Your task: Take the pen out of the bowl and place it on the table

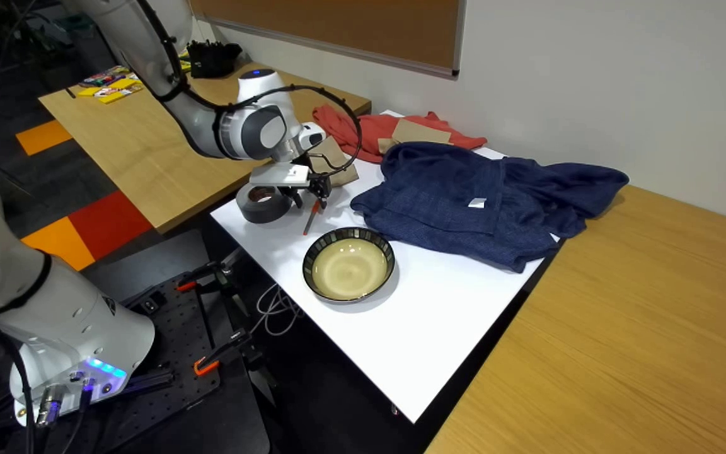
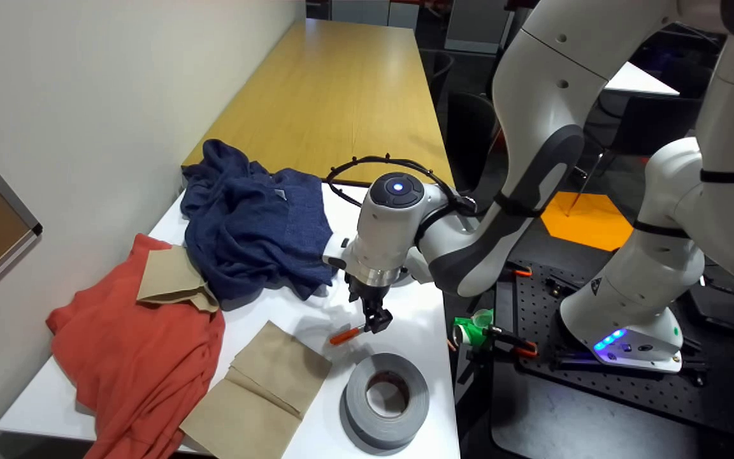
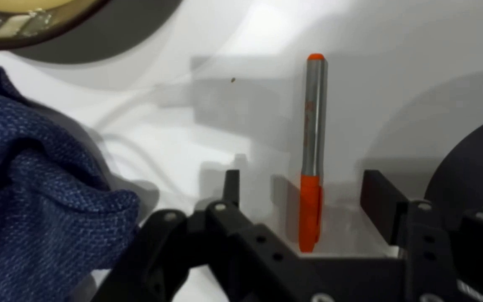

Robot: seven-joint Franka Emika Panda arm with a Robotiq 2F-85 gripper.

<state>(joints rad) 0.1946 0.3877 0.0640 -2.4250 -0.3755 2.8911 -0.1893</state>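
Pen (image 3: 313,126): lying flat on the white table (image 1: 438,328), outside the bowl (image 1: 349,271).

Position relative to claw (image 3: 302,180), wrist view: pen runs lengthwise between the two fingers (image 3: 377,201). Orange cap end is in the gap; silver barrel extends past the fingertips as seen from there. Cap is slightly nearer the finger on the right of that view.

Claw state: released. Fingers spread apart, table surface showing on both sides of the pen, neither finger touching it. Clearance of fingertips above table: cannot tell exactly.

In both exterior views the claw is low over the table, directly at the pen. In an exterior view a fingertip hides part of the barrel, orange cap in sight.

Surroundings: bowl upright, near the pen; its edge enters the top left of the wrist view. Grey tape roll (image 2: 349,401) flat on the table near the pen. Navy cloth (image 1: 438,195) rumpled on the table, an edge near the claw. Red cloth (image 2: 144,338) and folded brown paper (image 2: 281,366) also on the table, the paper near pen and roll.
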